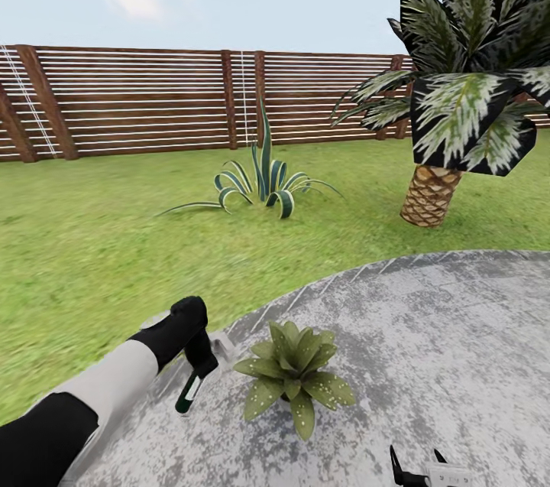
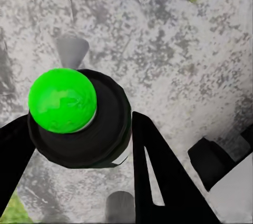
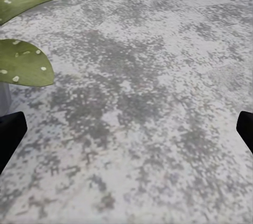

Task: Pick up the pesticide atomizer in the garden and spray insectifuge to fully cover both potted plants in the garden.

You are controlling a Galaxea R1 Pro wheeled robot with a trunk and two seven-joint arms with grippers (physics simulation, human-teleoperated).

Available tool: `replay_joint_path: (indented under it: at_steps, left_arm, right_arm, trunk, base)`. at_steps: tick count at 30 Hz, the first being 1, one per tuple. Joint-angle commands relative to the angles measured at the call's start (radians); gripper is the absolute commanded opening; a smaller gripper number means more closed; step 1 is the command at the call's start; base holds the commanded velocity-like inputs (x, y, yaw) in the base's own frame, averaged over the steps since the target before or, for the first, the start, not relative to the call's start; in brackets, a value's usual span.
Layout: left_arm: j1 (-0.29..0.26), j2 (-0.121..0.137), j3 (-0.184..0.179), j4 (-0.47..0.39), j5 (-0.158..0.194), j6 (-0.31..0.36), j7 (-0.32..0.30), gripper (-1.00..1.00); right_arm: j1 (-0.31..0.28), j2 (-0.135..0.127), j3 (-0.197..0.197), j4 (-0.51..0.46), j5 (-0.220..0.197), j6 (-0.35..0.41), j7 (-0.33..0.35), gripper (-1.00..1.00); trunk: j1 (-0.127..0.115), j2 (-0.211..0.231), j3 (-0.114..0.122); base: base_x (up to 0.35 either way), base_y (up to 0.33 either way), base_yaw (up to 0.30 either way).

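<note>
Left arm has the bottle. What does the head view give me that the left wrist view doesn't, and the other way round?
Head view adds: the whole potted plant, the left gripper beside it, the lawn, striped agave, palm and fence.
Left wrist view adds: the pesticide atomizer end-on, its bright green round tip in a black collar between the fingers.
Both share: the atomizer, the grey patio and plant leaves.
</note>
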Motion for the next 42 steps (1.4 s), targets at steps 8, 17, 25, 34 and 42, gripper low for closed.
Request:
replay_joint_path:
  at_steps: [8,17,25,34,42]
  left_arm:
    - [-0.017,-0.019,-0.005,-0.013,-0.264,0.009,-0.178,-1.00]
    - [-0.016,-0.028,-0.014,-0.003,-0.267,0.013,-0.177,-1.00]
    - [-0.029,-0.117,-0.099,-0.003,-0.265,0.014,-0.178,-1.00]
    - [-0.023,-0.109,-0.099,-0.014,-0.269,0.015,-0.306,-1.00]
    - [-0.037,-0.121,-0.100,-0.020,-0.271,0.016,-0.342,-1.00]
  right_arm:
    - [-0.001,0.000,-0.009,0.001,0.006,-0.003,0.006,1.00]
    - [-0.001,0.000,-0.009,0.001,0.006,-0.003,0.006,1.00]
    - [-0.001,0.000,-0.009,0.001,0.006,-0.003,0.006,1.00]
    - [-0.001,0.000,-0.009,0.001,0.006,-0.003,0.006,1.00]
    - [-0.001,0.000,-0.008,0.001,0.006,-0.003,0.006,1.00]
  trunk:
    - [0.000,0.000,-0.001]
    - [0.000,0.000,0.000]
    - [0.000,0.000,0.000]
    - [0.000,0.000,0.000]
    - [0.000,0.000,0.000]
  base:
    - [0.051,0.047,-0.013]
    - [0.127,0.132,-0.224]
    - [0.002,0.002,-0.013]
    - [0.000,0.000,0.000]
    - [0.000,0.000,0.000]
